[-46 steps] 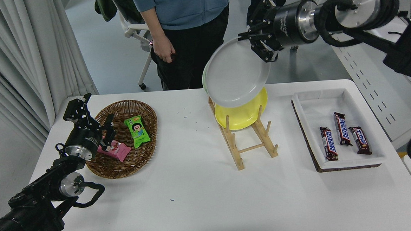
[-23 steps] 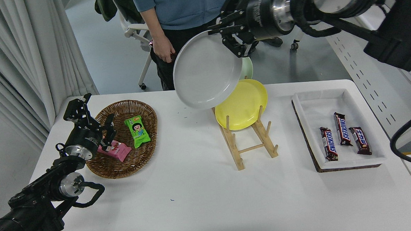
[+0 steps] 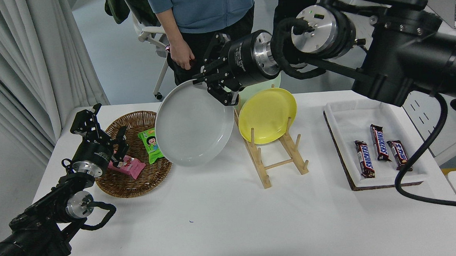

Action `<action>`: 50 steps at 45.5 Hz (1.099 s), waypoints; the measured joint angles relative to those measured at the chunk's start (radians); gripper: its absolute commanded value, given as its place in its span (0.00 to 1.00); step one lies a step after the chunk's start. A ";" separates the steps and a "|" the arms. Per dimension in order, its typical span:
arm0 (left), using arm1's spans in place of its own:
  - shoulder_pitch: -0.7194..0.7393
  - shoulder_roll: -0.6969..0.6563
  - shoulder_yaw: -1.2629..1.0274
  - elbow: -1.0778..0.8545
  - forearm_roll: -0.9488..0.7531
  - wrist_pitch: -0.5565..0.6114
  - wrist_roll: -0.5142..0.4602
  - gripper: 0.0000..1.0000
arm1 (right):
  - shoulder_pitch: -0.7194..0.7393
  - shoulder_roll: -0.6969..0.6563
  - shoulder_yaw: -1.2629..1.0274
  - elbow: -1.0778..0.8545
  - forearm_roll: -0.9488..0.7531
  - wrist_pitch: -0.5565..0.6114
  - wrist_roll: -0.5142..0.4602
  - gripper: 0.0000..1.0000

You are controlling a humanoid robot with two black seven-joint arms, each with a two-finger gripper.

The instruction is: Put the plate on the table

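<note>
The white bench (image 3: 225, 221) fills most of the view, a person (image 3: 202, 12) standing at its far edge. The right arm (image 3: 384, 53) reaches in from the right edge across the far side, its gripper (image 3: 217, 88) clamped on the upper right rim of the light-grey plate (image 3: 192, 124): one of the fingers (image 3: 226, 99) lies over the plate's inner face, the other sits behind the rim. The plate hangs tilted, face toward the camera, off the bench near the middle of the far edge, its left rim overlapping the wicker basket (image 3: 137, 179) in the picture. The basket lies toward the far left corner with a green snack pack (image 3: 149, 145) and a pink one (image 3: 128, 166) inside. The left arm (image 3: 41, 223) is parked at the near left corner, its gripper (image 3: 105, 140) over the basket with fingers spread and empty. Right of the plate a wooden rack (image 3: 280, 160) holds a yellow plate (image 3: 267, 116). A white tray (image 3: 375, 175) by the right edge holds three chocolate bars (image 3: 381, 151)
</note>
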 measured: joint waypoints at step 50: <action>0.000 0.000 0.000 0.000 0.000 0.000 0.000 1.00 | -0.495 0.167 0.167 -0.317 -0.006 -0.218 -0.003 0.00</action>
